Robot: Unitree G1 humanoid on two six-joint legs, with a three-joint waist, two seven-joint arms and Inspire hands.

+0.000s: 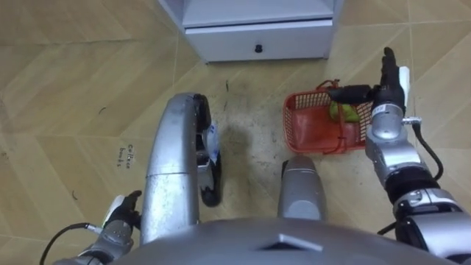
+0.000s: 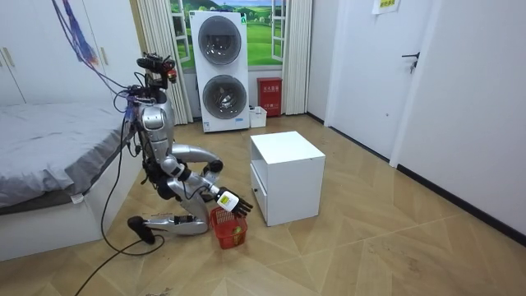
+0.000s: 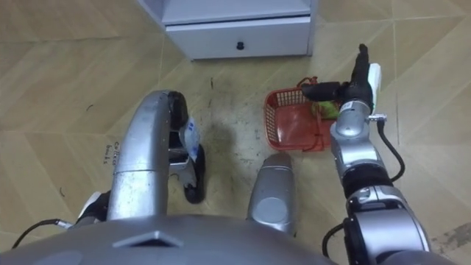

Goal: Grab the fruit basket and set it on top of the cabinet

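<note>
Nearest us, the left robot hand (image 1: 120, 216) hangs low beside our left thigh, close to the herringbone wood floor (image 1: 66, 88); its fingers are open. We kneel between the grey-covered bed (image 2: 49, 148) and the white cube cabinet (image 1: 257, 37), whose drawer carries a small black knob (image 1: 258, 48). The red plastic mesh fruit basket (image 1: 309, 129) stands on the floor, ahead of our right knee and near the cabinet front, with green fruit (image 1: 343, 112) inside. The right robot hand (image 1: 388, 85) hovers over the basket's far right side, fingers straight, thumb stretched across the rim.
</note>
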